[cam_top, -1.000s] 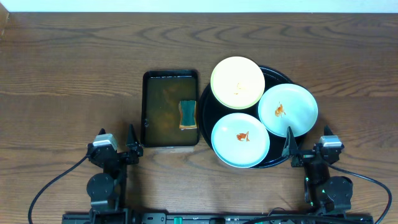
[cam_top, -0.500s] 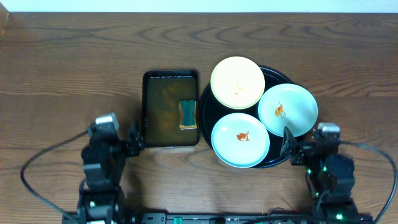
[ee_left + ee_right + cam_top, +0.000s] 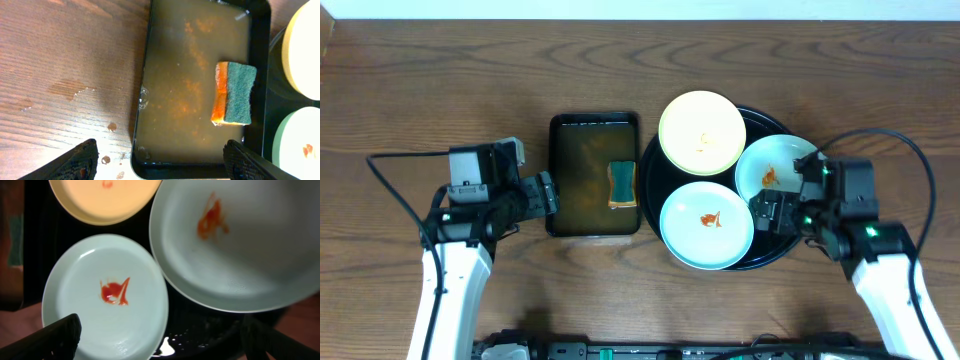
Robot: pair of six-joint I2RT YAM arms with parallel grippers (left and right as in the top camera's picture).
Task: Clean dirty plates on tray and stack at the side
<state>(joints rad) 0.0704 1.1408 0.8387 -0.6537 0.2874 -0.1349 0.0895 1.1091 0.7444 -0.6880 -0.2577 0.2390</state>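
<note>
Overhead: left claw (image 3: 548, 193) apart at basin (image 3: 582, 170), right claw (image 3: 765, 212) apart over tray (image 3: 653, 175).

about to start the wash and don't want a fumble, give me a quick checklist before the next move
1. Left gripper open and empty: ok.
2. Green-and-orange sponge lying free in the rectangular black basin of brownish water: ok.
3. Right gripper open, above the round glossy black tray: ok.
4. Pale yellow round plate, front mint-white plate and right mint-white plate all on the tray: ok.
5. Right plate clear of the front one for lifting: cannot tell; edges seem to overlap.
6. Wooden table dry beside the basin: not ok, droplets.
</note>
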